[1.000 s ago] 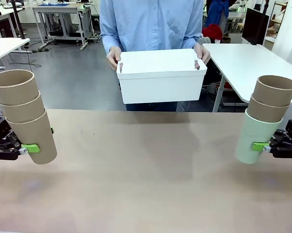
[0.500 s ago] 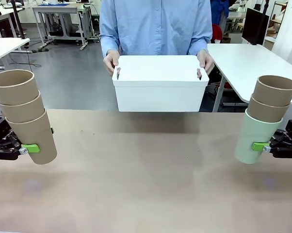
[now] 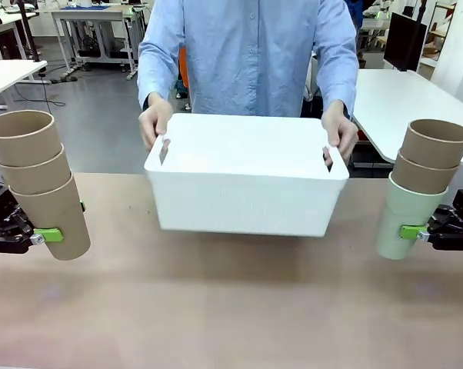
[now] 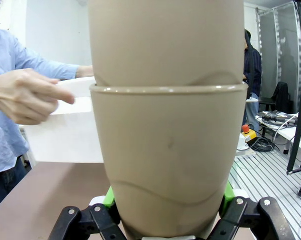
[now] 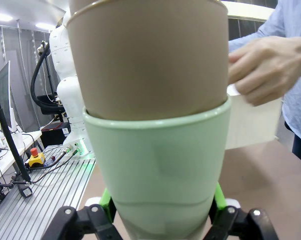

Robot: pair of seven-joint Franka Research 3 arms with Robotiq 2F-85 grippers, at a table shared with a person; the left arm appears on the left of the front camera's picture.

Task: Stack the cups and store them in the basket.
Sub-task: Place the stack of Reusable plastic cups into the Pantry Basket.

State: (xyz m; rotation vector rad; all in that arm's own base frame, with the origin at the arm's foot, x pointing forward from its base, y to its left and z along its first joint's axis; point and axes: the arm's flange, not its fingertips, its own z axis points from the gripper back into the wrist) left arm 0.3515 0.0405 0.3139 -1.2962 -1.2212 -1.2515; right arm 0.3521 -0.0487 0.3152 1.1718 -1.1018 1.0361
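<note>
The person has brought the basket point(image 3: 243, 196) from beyond the far edge to the middle of the table point(image 3: 231, 315), with hands point(image 3: 154, 123) at its short sides; I cannot tell if it already rests. My left pincer point(image 3: 56, 233) is clamped on the stack of three tan cups point(image 3: 35, 181) at the left, and my right pincer point(image 3: 402, 231) on the mint-bottomed stack point(image 3: 424, 184) at the right. I judge that both stacks can soon go in.

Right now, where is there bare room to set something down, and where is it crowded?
Free: the near table strip in front of the basket, between the tan cup stack and the mint-bottomed stack. Crowded: the far middle, where the person's hands hold the basket.
</note>
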